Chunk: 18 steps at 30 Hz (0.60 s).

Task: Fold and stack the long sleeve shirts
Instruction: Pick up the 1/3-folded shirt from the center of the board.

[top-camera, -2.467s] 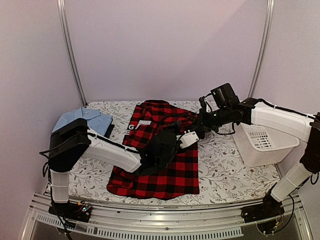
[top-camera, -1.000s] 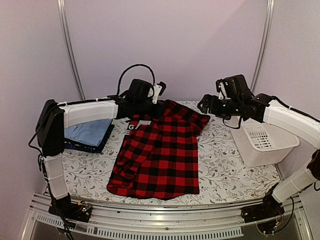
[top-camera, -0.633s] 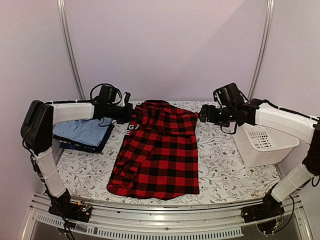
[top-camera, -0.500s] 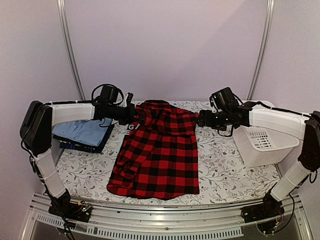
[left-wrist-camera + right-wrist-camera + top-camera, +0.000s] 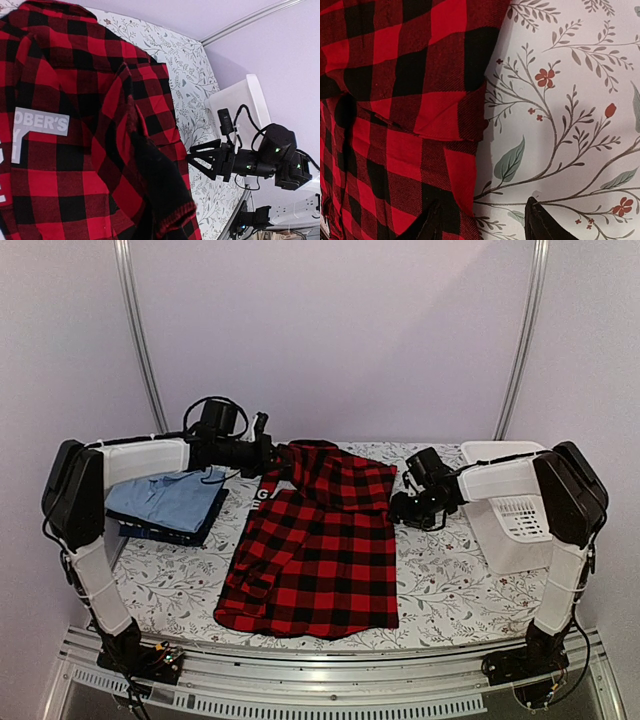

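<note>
Right, by my count: three shirts, one basket (image 5: 522, 540), two arms. The flannel (image 5: 320, 540) lies spread in the middle of the table (image 5: 450, 585), its upper part folded over. The blue shirt (image 5: 165, 498) sits folded on the navy garment (image 5: 168, 531) at the table's left side, well apart from the basket at the right. The left gripper (image 5: 266, 454) is closed tight and looks clamped on the flannel's upper left edge, where the cloth rises off the table to meet it. The right gripper (image 5: 402, 508) sits low at the flannel's right edge with its jaws apart, holding nothing. Compared with half a second ago, the right arm has dropped and pulled inward toward that edge. The left gripper has barely shifted, and the flannel lies much as it did. Further back, the left arm stretched across the flannel; now it reaches along the back of the table. My overhead view cannot resolve the right jaws. The right wrist view does: one of the fingers (image 5: 542, 222) is over the bare floral cloth, the other over the checked fabric, straddling the hem. The left wrist view shows the white lettering (image 5: 41, 121) and a fold of cloth hanging right at the lens. Its own fingers I cannot make out there. Only the overhead view shows the blue-and-navy stack.
</note>
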Available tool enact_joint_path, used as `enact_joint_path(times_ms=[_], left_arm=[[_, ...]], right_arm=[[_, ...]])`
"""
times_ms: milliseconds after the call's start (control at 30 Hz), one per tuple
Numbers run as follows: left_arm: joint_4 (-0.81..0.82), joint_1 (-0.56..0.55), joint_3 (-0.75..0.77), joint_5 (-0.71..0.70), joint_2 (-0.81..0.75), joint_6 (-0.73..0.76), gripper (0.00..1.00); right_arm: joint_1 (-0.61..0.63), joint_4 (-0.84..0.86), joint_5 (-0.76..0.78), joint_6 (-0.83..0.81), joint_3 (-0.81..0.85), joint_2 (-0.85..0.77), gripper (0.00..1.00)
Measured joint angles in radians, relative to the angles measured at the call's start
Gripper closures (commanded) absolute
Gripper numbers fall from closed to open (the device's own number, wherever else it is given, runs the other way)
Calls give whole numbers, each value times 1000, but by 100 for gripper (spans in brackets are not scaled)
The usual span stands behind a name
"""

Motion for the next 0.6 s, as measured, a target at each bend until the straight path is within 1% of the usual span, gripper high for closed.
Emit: enact_joint_path(times_ms=[100, 167, 233, 267, 300, 333, 400, 433, 567, 600], left_arm=[[-6, 0, 50, 9, 19, 0, 100], [-10, -2, 86, 18, 35, -1, 100], [-11, -2, 119, 24, 53, -1, 100], [-13, -2, 135, 27, 63, -3, 100], [-14, -3, 150, 30, 74, -5, 100], [-14, -3, 161, 33, 84, -6, 100], [-14, -5, 184, 42, 104, -14, 100], [-14, -6, 195, 45, 114, -21, 100], [-6, -14, 254, 61, 161, -47, 100], [-2, -18, 275, 64, 177, -55, 100]], right_arm=[[-1, 20, -23, -2, 5, 38, 56], [-1, 42, -34, 0, 12, 57, 66], [-4, 58, -43, -1, 18, 72, 81], [-6, 63, -47, 2, 26, 81, 84], [-8, 71, -51, -2, 31, 90, 92], [-13, 79, -55, 6, 37, 100, 96], [-33, 85, -63, 6, 43, 111, 100], [-45, 87, -71, 9, 43, 114, 100], [-103, 86, -86, 2, 64, 130, 100], [-120, 82, -86, -2, 74, 136, 96]])
